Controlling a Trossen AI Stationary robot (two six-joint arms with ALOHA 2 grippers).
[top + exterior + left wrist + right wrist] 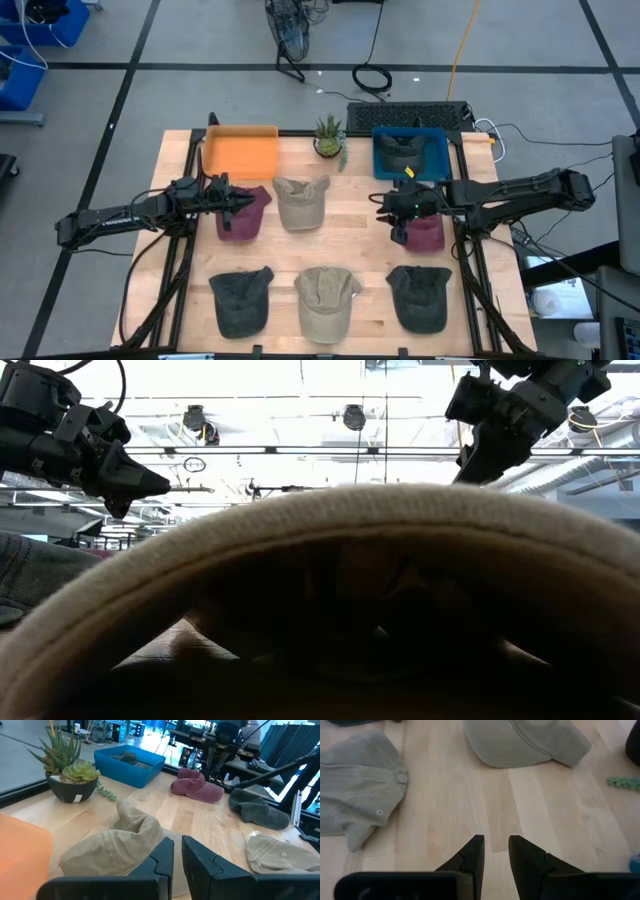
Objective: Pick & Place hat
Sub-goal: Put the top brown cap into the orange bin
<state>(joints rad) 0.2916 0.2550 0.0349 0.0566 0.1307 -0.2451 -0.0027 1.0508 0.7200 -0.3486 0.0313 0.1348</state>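
Observation:
Six hats lie on the wooden table (360, 250): a maroon hat (243, 215) and a tan hat (300, 203) at the left middle, a second maroon hat (428, 235) at the right, and dark (240, 300), tan (326, 300) and dark (420, 297) hats along the near edge. Another dark hat (402, 152) lies in the blue tray (440, 140). My left gripper (245, 200) hangs shut above the left maroon hat, pointing at the tan hat (120, 845). My right gripper (397, 212) hovers open over bare wood (496, 855), just left of the right maroon hat.
An orange tray (240, 152) stands at the far left, and a potted plant (328, 135) between the two trays. In the low view the near tan hat's brim (320, 560) fills the picture, with both grippers raised above it. Bare wood lies between the hat rows.

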